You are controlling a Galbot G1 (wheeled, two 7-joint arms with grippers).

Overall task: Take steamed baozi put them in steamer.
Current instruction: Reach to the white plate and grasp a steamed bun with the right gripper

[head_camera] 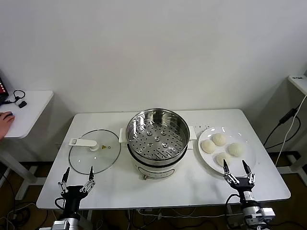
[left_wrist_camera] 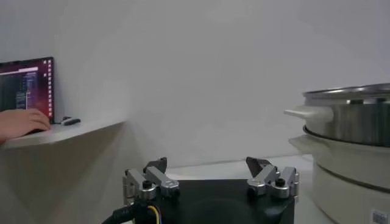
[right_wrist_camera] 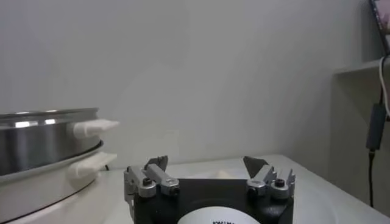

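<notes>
Head view shows you the steamer [head_camera: 157, 141] at the centre of the white table [head_camera: 120, 191], lid off, its perforated tray bare. Right of it in the frame, four steamed baozi [head_camera: 220, 148] sit clustered on a white plate [head_camera: 205, 158]. The glass lid [head_camera: 94, 151] lies flat on the steamer's other side. Your right gripper [head_camera: 235, 168] hovers at the lower right, just below the plate's near rim, fingers spread and holding nothing. Your left gripper [head_camera: 76, 176] is parked at the lower left, below the lid, also released.

Head camera looks down; wrist cameras sit low (both catching the steamer [head_camera: 157, 139]).
</notes>
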